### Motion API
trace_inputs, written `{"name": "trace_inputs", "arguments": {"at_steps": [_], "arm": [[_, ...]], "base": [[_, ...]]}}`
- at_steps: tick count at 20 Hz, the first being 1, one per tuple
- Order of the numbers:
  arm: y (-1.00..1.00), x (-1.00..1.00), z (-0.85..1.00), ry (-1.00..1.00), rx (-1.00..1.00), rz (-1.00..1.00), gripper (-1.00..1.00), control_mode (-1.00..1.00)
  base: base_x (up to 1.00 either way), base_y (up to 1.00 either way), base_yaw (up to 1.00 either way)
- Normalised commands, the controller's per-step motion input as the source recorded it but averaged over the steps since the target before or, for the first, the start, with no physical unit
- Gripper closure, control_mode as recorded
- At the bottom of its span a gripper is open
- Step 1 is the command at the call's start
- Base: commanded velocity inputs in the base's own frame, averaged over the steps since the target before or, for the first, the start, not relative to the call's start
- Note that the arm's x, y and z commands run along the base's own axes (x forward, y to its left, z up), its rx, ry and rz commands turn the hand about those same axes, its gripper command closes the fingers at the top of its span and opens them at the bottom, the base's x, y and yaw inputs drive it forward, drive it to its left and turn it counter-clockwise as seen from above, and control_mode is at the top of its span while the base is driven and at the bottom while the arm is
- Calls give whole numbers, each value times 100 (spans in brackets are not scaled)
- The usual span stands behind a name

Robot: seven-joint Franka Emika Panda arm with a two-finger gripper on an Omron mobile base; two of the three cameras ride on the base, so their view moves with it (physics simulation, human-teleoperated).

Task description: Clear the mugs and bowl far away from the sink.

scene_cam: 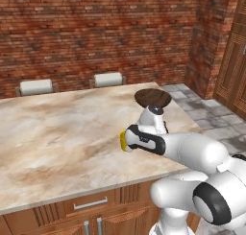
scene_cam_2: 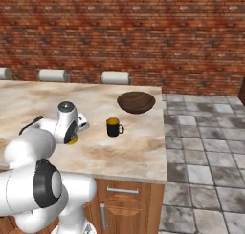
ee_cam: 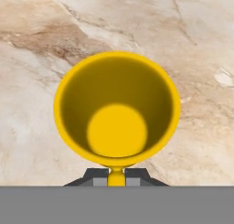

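Note:
A bright yellow mug (ee_cam: pixel 117 111) opens towards the hand camera, and my gripper (ee_cam: pixel 116 175) is shut on the mug's handle. In the left base view the yellow mug (scene_cam: pixel 123 141) peeks out at the tip of my gripper (scene_cam: pixel 126 140), low over the marble counter (scene_cam: pixel 57 133). From the right, the same mug (scene_cam_2: pixel 72 141) sits under the hand; whether it touches the counter I cannot tell. A black mug (scene_cam_2: pixel 113 127) with a yellow inside stands on the counter to the right. The dark wooden bowl (scene_cam: pixel 153 98) (scene_cam_2: pixel 136 102) rests near the far right corner. The sink is out of view.
The counter (scene_cam_2: pixel 139 152) ends at the right, above a grey tiled floor (scene_cam_2: pixel 201 147). White chair backs (scene_cam: pixel 36 87) (scene_cam: pixel 108 79) line the far side before a brick wall. Wooden drawers (scene_cam: pixel 91 205) run under the near edge.

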Motion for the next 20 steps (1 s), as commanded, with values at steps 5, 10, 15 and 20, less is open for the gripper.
{"name": "trace_inputs", "arguments": {"at_steps": [5,10,15,20], "arm": [[9,0,-21,-2,1,0,100,-100],[14,2,-21,0,2,0,-100,-100],[0,0,-4,0,0,0,-100,-100],[0,-5,-1,0,0,0,-100,-100]], "base": [[0,0,0],[0,0,0],[0,0,0],[0,0,0]]}}
